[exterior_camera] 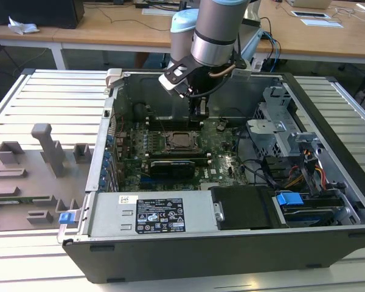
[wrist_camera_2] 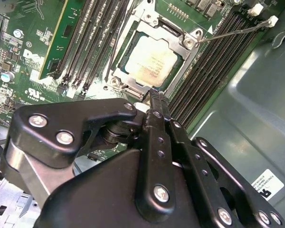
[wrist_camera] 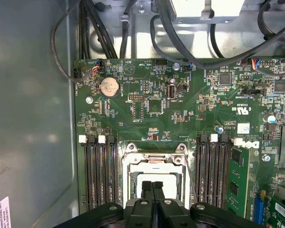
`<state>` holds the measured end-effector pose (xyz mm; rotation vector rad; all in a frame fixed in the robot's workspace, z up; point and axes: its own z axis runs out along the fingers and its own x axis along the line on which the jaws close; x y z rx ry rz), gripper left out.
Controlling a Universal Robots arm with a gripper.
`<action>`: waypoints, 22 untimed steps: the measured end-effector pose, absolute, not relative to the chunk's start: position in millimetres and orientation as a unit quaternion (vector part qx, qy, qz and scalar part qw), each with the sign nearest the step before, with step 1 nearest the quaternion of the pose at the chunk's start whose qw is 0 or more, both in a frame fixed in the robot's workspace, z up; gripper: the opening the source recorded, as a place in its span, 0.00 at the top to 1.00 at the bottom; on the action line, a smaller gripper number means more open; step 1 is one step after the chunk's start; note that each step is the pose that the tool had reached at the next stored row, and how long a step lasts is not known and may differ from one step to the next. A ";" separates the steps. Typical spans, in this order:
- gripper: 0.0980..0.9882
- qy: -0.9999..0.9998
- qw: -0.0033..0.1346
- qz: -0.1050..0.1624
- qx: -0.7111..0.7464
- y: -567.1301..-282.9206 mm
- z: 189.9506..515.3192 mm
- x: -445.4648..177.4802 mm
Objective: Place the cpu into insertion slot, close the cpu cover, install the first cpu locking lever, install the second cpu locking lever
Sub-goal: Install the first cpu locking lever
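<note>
Below the pincer (exterior_camera: 199, 114), in the exterior view, lies the insertion slot (exterior_camera: 169, 145) on the green board (exterior_camera: 219, 161) inside the open case (exterior_camera: 231, 249), with the pale cpu (exterior_camera: 182, 140) seated in it. From the second wrist view, the pincer's jaws are pressed together on nothing, their tip just short of the slot's near edge. A thin locking lever (wrist_camera_2: 232, 32) juts away from the slot's far corner, across the memory slots (wrist_camera_2: 204, 71), and looks unlatched to me. From the first wrist view, the cpu cover (wrist_camera: 133, 176) lies flat round the chip, right ahead of the pincer. I'd say the lever is the job now: push on its end only, slowly, keeping clear of chip and memory slots, until it latches.
</note>
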<state>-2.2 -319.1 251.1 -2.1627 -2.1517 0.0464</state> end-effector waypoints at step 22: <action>0.99 -0.760 0.017 -0.011 -0.650 -319.1 250.8 -2.4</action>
